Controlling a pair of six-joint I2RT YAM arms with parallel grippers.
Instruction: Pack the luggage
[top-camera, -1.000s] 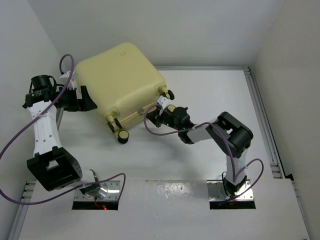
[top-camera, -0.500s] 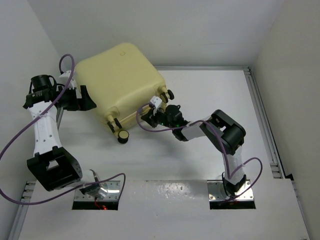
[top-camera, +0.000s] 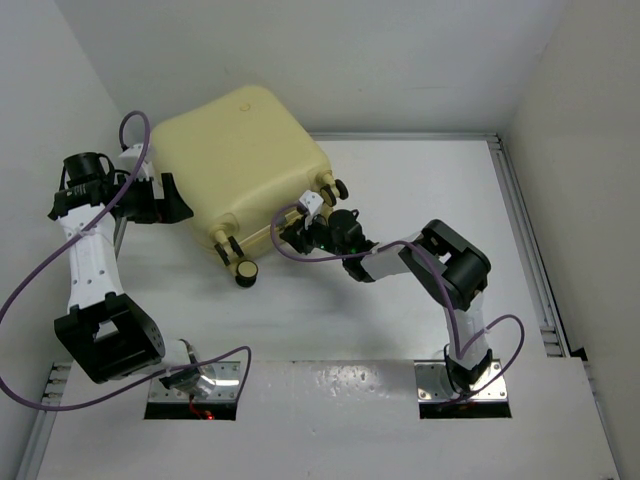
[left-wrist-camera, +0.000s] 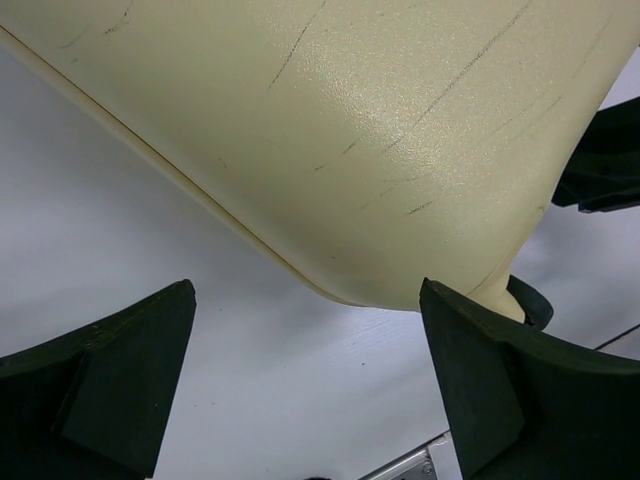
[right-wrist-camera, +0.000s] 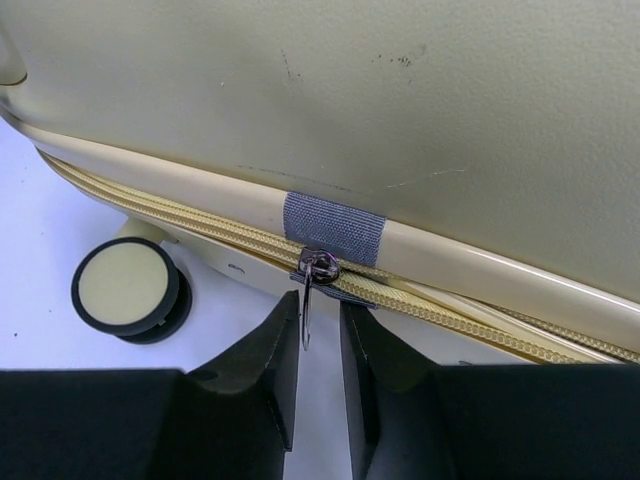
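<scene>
Top view: bright, even, diffuse light. White desk (top-camera: 420, 190) near washout, and glare on the mounting plate (top-camera: 330, 385) at 6 o'clock. Left wrist: soft sheen on luggage (left-wrist-camera: 380, 130) shell; fingers (left-wrist-camera: 110, 390) underexposed. Right wrist: zipper (right-wrist-camera: 330, 275) sharp, black foreground featureless.

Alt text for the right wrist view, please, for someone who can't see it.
The right gripper, its black fingers narrowly apart, straddles the metal zipper pull hanging from the zip of the pale yellow luggage. A grey fabric tab sits just above the pull, and a black-and-cream wheel is at lower left.
</scene>
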